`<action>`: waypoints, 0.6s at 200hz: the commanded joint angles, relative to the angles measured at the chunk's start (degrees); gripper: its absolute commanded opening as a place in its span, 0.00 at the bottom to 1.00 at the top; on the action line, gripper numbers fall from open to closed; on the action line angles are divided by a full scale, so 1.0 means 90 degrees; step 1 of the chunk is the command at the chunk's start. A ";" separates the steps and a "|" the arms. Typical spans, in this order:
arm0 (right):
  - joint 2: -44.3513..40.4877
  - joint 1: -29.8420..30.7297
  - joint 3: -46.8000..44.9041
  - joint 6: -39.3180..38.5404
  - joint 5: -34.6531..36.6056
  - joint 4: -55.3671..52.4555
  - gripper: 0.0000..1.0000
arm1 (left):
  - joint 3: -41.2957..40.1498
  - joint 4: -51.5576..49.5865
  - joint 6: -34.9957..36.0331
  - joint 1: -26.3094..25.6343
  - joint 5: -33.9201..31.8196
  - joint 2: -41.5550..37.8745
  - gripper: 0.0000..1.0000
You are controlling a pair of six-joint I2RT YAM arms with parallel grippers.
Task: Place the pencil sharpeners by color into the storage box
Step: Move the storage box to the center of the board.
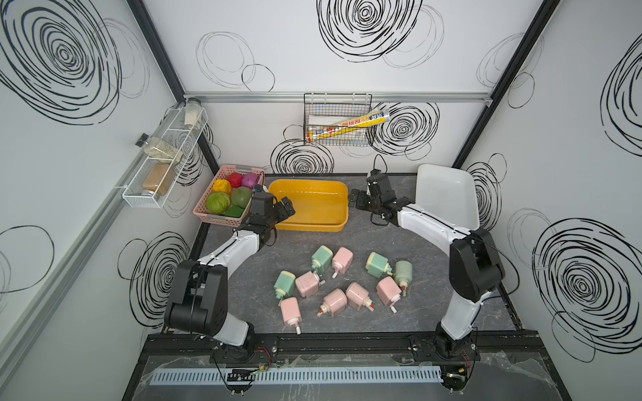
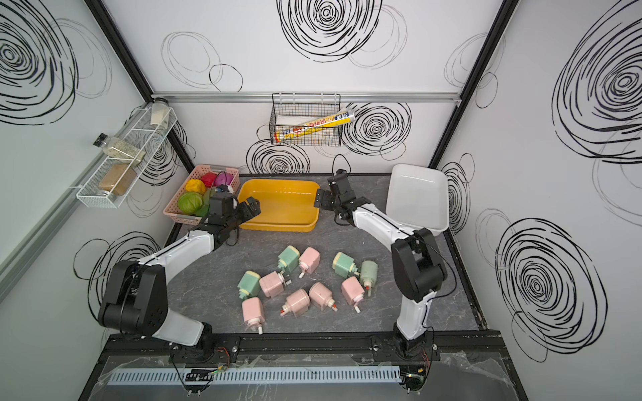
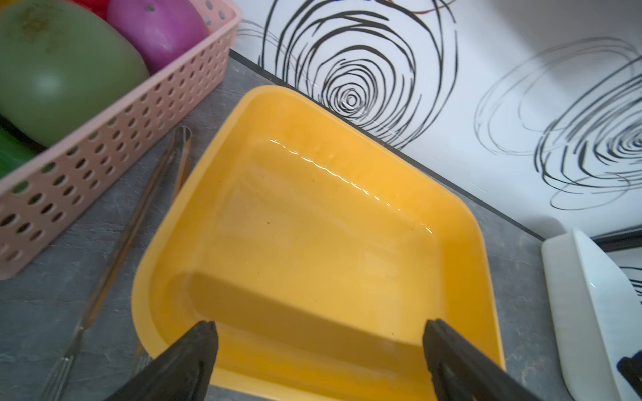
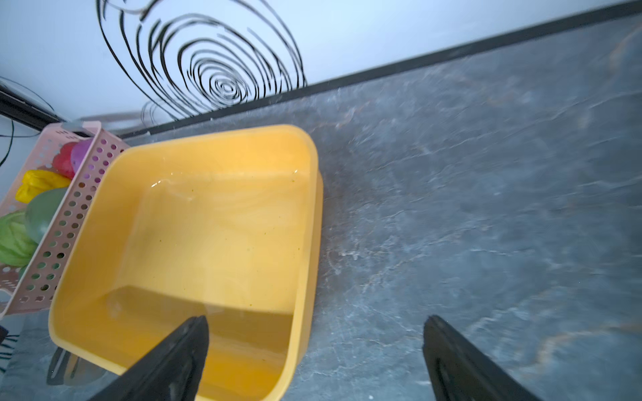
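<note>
Both claws are empty at this moment. Your left gripper [image 3: 319,333] hangs over the left end of the shallow yellow plastic storage box [image 1: 307,227], with its jaws spread wide and nothing between them. Your right gripper [image 4: 316,323] hangs at the right end of the same box. It is also spread wide, with one finger over the box and the other over bare table.

The box stands at the back edge of the grey stone-patterned table [image 1: 427,295], near the middle, and nothing lies in it. The ten small plastic pencil sharpeners [image 1: 335,301], six pale pink and four mint green, lie in a loose group in the middle of the table toward the front edge, well apart from the box. So I judge that the sorting is not yet begun and the step in hand is the first pick.

For the next move you must bring one arm back toward the front edge and lower it over a single sharpener. Several lie just beside one another, so choose one at the border of the group, for example the mint green sharpener [image 1: 285,283] on the left side. Close on its body, not on the small crank.

A shallow white plastic tray [image 1: 448,198] leans tilted at the back right corner; perhaps it is for the second colour.
</note>
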 commanded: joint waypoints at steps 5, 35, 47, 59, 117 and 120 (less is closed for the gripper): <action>-0.0759 -0.0318 -0.0616 -0.0492 0.1100 0.0125 1.00 | -0.0361 0.0372 -0.0275 -0.0524 -0.0354 -0.0483 0.99; -0.1284 -0.1434 -0.1141 0.0067 0.0285 -0.0297 1.00 | -0.0750 0.0522 -0.0823 -0.0833 -0.0346 -0.0679 0.99; -0.1517 -0.1896 -0.1486 0.0254 -0.0185 -0.0115 0.99 | -0.0796 0.0577 -0.0971 -0.0862 -0.0259 -0.0657 0.99; -0.1721 -0.2287 -0.1772 0.0438 -0.0488 0.0026 0.98 | -0.0806 0.0601 -0.1023 -0.0908 -0.0211 -0.0635 0.99; -0.2351 -0.3379 -0.2440 0.0698 -0.1007 0.0287 1.00 | -0.0839 0.0819 -0.1338 -0.1078 -0.0012 -0.0261 0.99; -0.2388 -0.3401 -0.2475 0.0719 -0.1031 0.0319 1.00 | -0.0857 0.0843 -0.1330 -0.1088 -0.0024 -0.0266 0.99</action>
